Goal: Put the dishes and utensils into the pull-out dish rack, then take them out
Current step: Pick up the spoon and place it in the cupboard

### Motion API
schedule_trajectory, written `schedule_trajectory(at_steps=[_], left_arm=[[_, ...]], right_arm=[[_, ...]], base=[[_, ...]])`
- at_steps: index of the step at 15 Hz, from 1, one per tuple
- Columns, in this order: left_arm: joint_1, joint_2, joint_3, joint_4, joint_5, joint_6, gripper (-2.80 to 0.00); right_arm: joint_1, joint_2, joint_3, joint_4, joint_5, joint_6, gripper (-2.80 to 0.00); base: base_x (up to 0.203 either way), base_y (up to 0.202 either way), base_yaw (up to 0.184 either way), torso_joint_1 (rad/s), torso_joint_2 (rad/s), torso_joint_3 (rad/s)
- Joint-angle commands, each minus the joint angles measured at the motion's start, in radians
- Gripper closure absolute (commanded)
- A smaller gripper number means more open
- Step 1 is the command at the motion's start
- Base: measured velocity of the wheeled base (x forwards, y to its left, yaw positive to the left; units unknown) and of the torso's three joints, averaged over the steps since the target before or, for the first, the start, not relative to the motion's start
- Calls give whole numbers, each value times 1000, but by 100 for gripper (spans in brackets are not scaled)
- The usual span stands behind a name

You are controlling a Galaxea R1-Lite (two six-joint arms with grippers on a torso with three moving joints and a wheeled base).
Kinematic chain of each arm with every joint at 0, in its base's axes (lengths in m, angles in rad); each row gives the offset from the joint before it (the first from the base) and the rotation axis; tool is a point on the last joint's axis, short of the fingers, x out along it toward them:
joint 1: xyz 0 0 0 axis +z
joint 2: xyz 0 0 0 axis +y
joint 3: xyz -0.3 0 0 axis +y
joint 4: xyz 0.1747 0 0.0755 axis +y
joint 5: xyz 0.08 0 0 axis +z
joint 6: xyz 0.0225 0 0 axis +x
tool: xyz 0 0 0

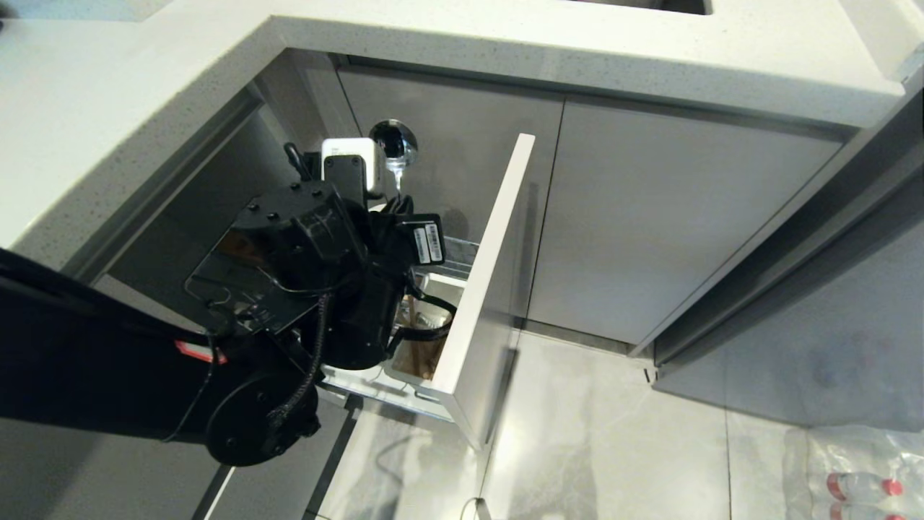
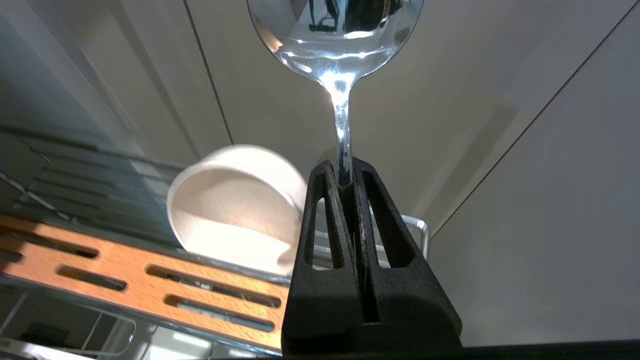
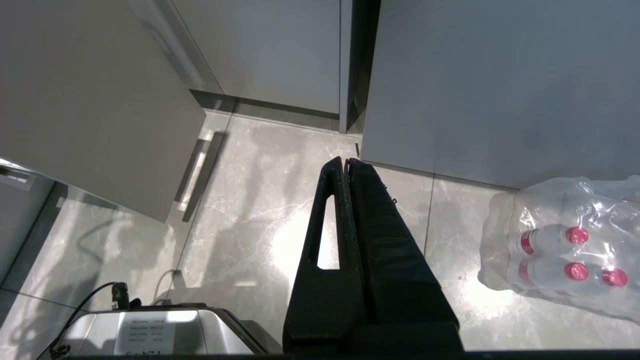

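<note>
the left gripper (image 2: 345, 172) has its fingers pressed together on the handle of the spoon (image 2: 336, 45), pinching it low on the stem so the shiny head stands up past the fingertips; in the head view the spoon (image 1: 393, 148) is up above the rack (image 1: 455, 253), in front of the grey cabinet doors (image 1: 650, 217), clear of the utensil cup (image 1: 444, 285); the rack is pulled out, its pale front panel (image 1: 491, 289) edge-on to the camera.

the white bowl (image 2: 235, 205) sits on edge in the rack behind the wooden strip (image 2: 150, 275), touching or just beside it; something light brown shows in the cup, perhaps the chopsticks, though the arm hides too much to be sure; the pink plate is not visible in any view.

judging by this, the bowl is still loaded and the spoon is out of the cup and in hand, which fits unloading as well as loading; i cannot tell which; either way the spoon has yet to be set down, and the bowl and whatever else sits in the rack remain.

the right gripper (image 3: 346, 165) hangs parked over the floor (image 3: 250, 225), fingers together and empty, near a wrapped pack of bottles (image 3: 565, 250).
</note>
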Motion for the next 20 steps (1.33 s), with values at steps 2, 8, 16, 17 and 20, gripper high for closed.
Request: schedule_trajectory(at_steps=[2, 8, 16, 17, 20], left_arm=[[3, 88, -1, -34, 3, 1, 0], [21, 195, -72, -55, 2, 0, 0], [39, 295, -117, -72, 2, 1, 0], [41, 307, -117, -83, 2, 1, 0], [52, 331, -125, -95, 2, 1, 0]], right_arm=[[0, 0, 2, 0, 0, 0, 0], [0, 0, 2, 0, 0, 0, 0], [0, 0, 2, 0, 0, 0, 0], [0, 0, 2, 0, 0, 0, 0], [0, 0, 2, 0, 0, 0, 0]], base=[[0, 0, 0, 0, 0, 0], [0, 0, 0, 0, 0, 0], [0, 0, 0, 0, 0, 0], [0, 0, 0, 0, 0, 0], [0, 0, 0, 0, 0, 0]])
